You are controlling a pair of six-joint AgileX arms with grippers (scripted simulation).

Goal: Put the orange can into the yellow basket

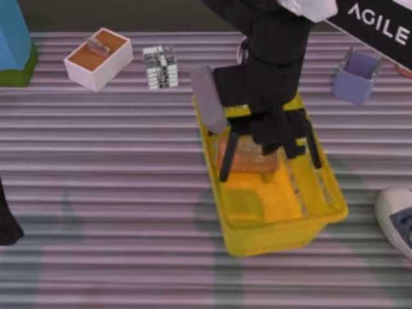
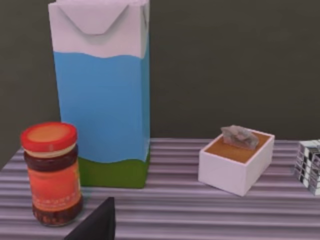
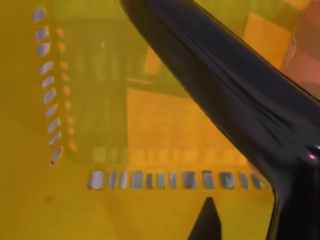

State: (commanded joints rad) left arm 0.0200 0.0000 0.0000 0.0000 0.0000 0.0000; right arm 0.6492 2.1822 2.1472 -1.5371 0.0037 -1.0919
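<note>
Orange can (image 1: pixel 243 156) inside the yellow basket (image 1: pixel 322 219), under your right gripper (image 1: pixel 261 151).

From above, your right arm reaches down into the basket at the middle of the striped worktop (image 1: pixel 116 212); the pale orange can shows between the black handles, beneath the gripper, and whether the fingers are closed on it or spread cannot be told. The right wrist view shows the yellow slotted wall and a black handle (image 3: pixel 235 100) close up. Your left arm is parked at the worktop's far left edge (image 1: pixel 8 222). Along the back sit a white box with a brown top (image 1: pixel 98 58), a mirrored cube (image 1: pixel 159 66) and a lavender box (image 1: pixel 356 77). The left wrist view adds a blue and white carton (image 2: pixel 102 95) and a red-lidded jar (image 2: pixel 51 172).
</note>
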